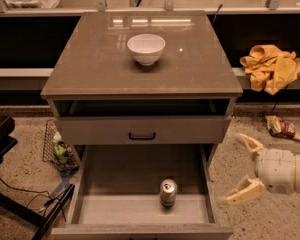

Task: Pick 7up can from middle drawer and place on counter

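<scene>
Gripper (236, 169) sits at 4 o'clock in view, outside the middle drawer's (125, 174) right wall, over the speckled floor (275, 219), fingers spread wide, holding nothing. 7up can (168, 192) stands upright on the drawer floor at 6 o'clock, near the front wall, right of centre, clear of both side walls. Expect it to be light, thin-walled and smooth: it dents if squeezed hard, slips if squeezed soft, tips easily when nudged. Best hold is across the mid-body, jaws either side, below the rim. Can't tell if it's full or empty, so the weight is a guess. Drawer floor is flat and pale, with room around the can. The shut drawer front (142, 129) and counter (90, 59) edge overhang at 12 o'clock of the can, so the lift probably needs to come out forward. Counter is glossy and flat; white bowl (146, 48) sits near its middle, front half open for the drop. Yellow cloth (272, 66) at 2 o'clock, wire basket (57, 149) at 9 o'clock, both well apart from the can.
</scene>
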`<state>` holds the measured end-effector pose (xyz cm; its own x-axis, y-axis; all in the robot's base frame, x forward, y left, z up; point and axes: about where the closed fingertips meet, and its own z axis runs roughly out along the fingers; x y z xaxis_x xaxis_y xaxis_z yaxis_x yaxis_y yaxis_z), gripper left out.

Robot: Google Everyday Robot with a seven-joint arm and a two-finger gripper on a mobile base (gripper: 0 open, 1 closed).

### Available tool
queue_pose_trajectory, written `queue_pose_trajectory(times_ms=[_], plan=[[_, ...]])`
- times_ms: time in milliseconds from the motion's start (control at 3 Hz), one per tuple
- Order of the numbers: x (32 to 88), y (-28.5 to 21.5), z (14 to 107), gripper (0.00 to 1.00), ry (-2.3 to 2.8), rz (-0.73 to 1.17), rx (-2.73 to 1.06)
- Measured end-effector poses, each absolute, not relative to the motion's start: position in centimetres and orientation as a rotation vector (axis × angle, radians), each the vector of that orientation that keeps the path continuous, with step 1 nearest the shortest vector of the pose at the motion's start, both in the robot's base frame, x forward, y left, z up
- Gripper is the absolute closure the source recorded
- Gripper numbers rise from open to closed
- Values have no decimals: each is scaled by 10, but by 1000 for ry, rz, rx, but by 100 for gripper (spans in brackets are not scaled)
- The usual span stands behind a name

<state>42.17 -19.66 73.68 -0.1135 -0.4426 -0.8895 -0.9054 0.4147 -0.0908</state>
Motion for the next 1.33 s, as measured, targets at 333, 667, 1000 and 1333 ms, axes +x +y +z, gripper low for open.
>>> queue_pose_trajectory(times_ms=[333, 667, 1000, 1333], plan=[[421, -196, 704, 0, 1628, 649, -1175], [425, -190, 696, 0, 1623, 661, -1183], [442, -164, 653, 0, 1596, 734, -1174], [455, -140, 612, 0, 1564, 803, -1169]])
